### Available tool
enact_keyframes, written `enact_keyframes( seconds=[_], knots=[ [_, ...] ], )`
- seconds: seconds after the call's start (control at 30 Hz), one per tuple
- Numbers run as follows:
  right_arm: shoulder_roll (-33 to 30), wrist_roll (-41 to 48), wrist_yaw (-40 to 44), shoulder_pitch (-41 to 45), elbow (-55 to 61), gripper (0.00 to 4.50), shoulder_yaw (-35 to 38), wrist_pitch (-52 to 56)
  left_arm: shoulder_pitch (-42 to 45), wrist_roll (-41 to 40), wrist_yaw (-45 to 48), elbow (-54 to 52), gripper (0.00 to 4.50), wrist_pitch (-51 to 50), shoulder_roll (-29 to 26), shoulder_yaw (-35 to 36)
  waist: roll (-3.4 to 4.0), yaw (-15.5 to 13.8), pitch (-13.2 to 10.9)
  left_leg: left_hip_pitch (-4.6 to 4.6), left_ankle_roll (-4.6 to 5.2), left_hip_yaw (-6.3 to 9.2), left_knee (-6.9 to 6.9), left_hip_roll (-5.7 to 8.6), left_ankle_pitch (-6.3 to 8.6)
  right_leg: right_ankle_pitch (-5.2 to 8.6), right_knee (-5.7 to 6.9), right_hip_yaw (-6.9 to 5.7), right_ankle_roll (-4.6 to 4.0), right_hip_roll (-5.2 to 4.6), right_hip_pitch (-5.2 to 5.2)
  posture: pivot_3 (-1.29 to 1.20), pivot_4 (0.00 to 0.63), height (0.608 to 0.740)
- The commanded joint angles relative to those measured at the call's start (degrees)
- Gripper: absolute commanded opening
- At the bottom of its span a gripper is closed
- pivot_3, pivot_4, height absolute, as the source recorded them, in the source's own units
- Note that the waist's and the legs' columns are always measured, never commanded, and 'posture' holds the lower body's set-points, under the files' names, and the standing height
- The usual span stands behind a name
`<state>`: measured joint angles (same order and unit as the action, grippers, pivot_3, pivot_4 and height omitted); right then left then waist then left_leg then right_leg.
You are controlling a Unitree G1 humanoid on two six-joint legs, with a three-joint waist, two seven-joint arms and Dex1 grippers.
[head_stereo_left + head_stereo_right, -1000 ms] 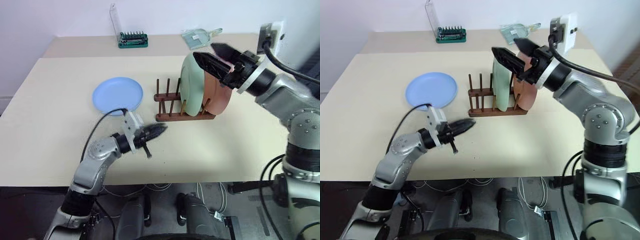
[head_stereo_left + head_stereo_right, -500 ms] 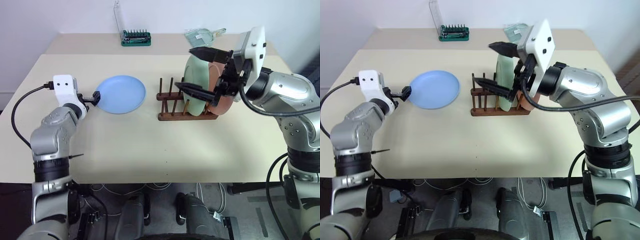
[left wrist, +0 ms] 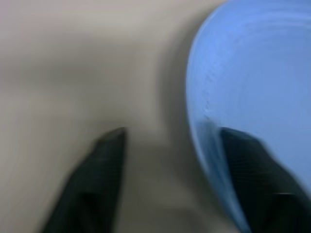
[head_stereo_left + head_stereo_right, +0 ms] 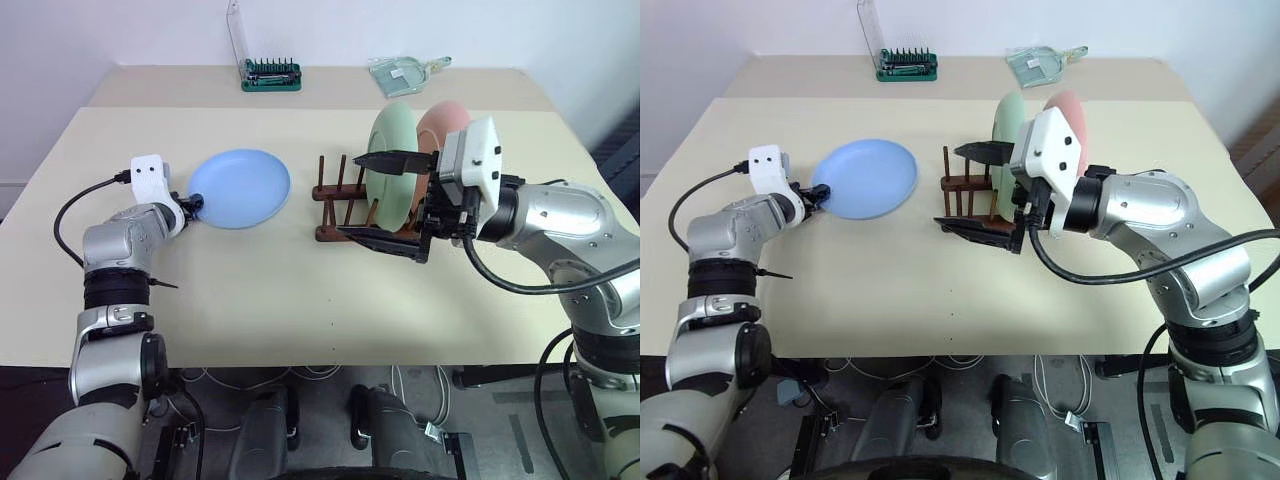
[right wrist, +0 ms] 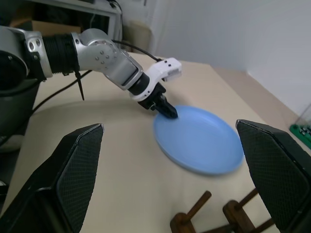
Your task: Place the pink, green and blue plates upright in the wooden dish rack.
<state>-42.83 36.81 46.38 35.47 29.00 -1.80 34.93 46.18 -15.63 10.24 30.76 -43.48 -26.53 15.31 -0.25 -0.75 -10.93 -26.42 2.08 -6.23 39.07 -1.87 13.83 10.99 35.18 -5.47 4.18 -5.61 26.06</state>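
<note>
right claw (image 4: 385, 198) wide open

The blue plate (image 4: 866, 178) lies flat on the table (image 4: 890, 290), with the left gripper (image 4: 818, 194) at its left rim. Right of it, the green plate (image 4: 1008, 125) and pink plate (image 4: 1072, 108) stand upright in the wooden dish rack (image 4: 962, 185). The right gripper (image 4: 978, 190) hangs wide open before the rack.

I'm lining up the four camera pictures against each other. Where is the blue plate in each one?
Left eye view: blue plate flat on the table, left of the wooden dish rack.
Right eye view: the same, left of the rack.
Left wrist view: at that gripper's fingertips.
Right wrist view: beyond the rack's pegs.
Shared landmark: left gripper at its rim.
</note>
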Motion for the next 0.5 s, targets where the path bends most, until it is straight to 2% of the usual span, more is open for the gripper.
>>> enact_keyframes(
  seconds=[0.03, 0.07, 0.1, 0.23, 0.33, 0.5],
  knots=[
    [-0.4, -2.09, -0.37, -0.38, 1.52, 4.5, 0.2, -0.74, 0.45, 0.24, 0.06, -0.87, 0.78, 0.75, 0.31, 0.07, -0.02, 0.02, 0.01, 0.0, 0.0, 0.0, 0.0, 0.0, 0.0, 0.0, 0.0, 0.0, 0.0, 0.0, 0.0, 0.0, 0.15, 0.74],
    [-0.2, -2.76, -0.5, -0.48, 1.35, 4.5, 0.0, -0.86, 0.05, 0.21, -0.22, -1.81, 0.24, 0.56, 0.59, 0.17, -0.02, 0.02, 0.01, 0.0, 0.0, 0.0, 0.0, 0.0, 0.0, 0.0, 0.01, 0.0, 0.01, 0.0, 0.0, 0.0, 0.15, 0.74],
    [-0.02, -3.26, -0.56, -0.56, 1.24, 4.5, -0.11, -0.94, -0.26, 0.17, -0.44, -2.51, 0.11, 0.44, 0.79, 0.23, -0.02, 0.03, 0.02, 0.01, 0.0, 0.0, 0.0, 0.0, 0.0, -0.01, 0.02, 0.0, 0.01, 0.0, -0.01, 0.0, 0.15, 0.74],
    [0.66, -5.9, -0.84, -0.37, 0.56, 4.5, -0.94, -1.92, -1.89, -0.7, -1.29, -7.63, 0.11, 3.18, 2.2, 1.47, -0.03, 0.05, 0.02, 0.05, 0.0, -0.01, 0.01, 0.0, -0.01, -0.01, 0.03, 0.0, -0.01, 0.0, -0.03, 0.0, 0.15, 0.74],
    [2.02, -14.6, -2.83, 2.49, -2.38, 4.5, -4.82, -7.68, -3.76, -1.54, -6.22, -23.76, 0.11, 15.69, 7.07, 5.16, -0.15, 0.02, -0.04, 0.01, 0.0, 0.0, 0.01, 0.0, -0.01, -0.02, 0.01, 0.0, -0.01, -0.02, -0.02, 0.0, 0.15, 0.74],
    [5.27, -22.88, -3.42, 5.66, -6.03, 4.5, -8.95, -15.31, -2.34, -1.07, -11.91, -37.76, 0.11, 18.39, 10.97, 4.84, -0.36, 0.03, -0.14, -0.05, -0.03, -0.01, 0.04, 0.01, -0.03, -0.06, 0.02, 0.01, -0.03, -0.03, 0.02, 0.0, 0.15, 0.74]
  ],
)
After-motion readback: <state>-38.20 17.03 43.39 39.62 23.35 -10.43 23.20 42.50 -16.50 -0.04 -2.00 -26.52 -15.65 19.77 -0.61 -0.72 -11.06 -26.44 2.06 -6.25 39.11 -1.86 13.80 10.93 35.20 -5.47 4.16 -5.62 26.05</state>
